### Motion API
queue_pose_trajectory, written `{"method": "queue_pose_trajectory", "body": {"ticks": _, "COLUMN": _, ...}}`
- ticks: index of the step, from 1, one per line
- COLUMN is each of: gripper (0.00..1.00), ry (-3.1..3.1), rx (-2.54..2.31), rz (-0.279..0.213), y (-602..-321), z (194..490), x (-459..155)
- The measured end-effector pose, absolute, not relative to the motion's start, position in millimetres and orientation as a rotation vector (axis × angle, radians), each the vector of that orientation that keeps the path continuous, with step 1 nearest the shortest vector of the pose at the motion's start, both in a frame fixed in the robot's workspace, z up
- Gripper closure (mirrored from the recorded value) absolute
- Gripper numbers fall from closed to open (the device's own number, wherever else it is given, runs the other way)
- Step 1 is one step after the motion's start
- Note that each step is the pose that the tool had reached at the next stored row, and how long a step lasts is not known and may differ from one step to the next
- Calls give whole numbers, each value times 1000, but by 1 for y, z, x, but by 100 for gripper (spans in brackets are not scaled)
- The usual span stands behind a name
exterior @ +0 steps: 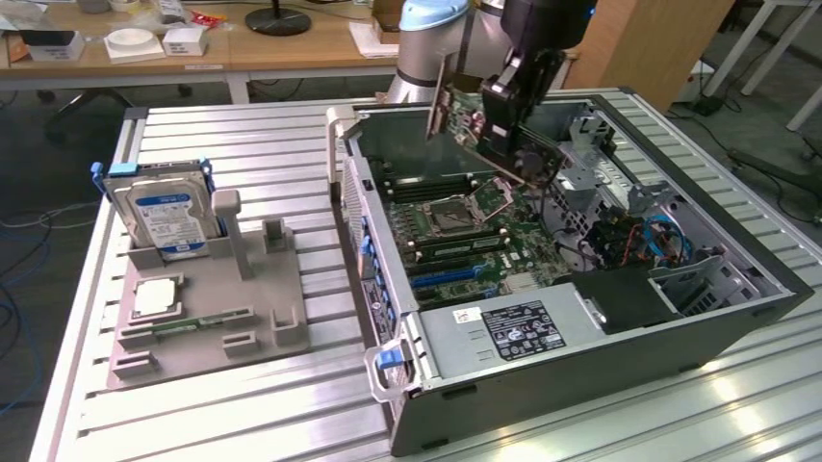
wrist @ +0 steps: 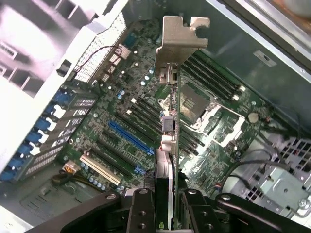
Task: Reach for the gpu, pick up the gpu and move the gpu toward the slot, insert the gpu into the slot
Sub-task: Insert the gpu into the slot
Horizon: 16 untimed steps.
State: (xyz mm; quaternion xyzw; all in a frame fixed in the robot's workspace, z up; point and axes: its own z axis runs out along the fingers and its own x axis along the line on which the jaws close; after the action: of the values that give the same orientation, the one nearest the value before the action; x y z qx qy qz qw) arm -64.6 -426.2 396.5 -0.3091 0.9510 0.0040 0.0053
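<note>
Black two-finger gripper [exterior: 511,135] pinches the thin dark rectangular gpu card [exterior: 465,123] by its top edge. Wrist view: gripper [wrist: 166,206] is clamped on the card, the gpu [wrist: 171,121] is seen edge-on, and the silver metal bracket end [wrist: 182,34] points away from the cam.

Card hangs slightly tilted, up in the air over the green motherboard [exterior: 463,241] inside the open grey pc case [exterior: 552,395], not touching the board. Held edge-down prob. so the connector edge faces the slots. Long blue slot [wrist: 130,139] sits just beside the card's line, not under it.

Room: case walls are close on the bracket side and cables lie to the exterior view's right. Silver blue-labelled hard drive [exterior: 167,212] stands in the grey-beige holder tray on the slatted alu table [exterior: 231,135], well apart.
</note>
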Motion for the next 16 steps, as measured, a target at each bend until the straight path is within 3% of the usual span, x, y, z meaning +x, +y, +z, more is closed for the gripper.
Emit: {"method": "queue_pose_trajectory", "body": {"ticks": 16, "gripper": 73, "ry": 2816, "rx": -1371, "rz": 15, "y": -426, "z": 397, "x": -65}}
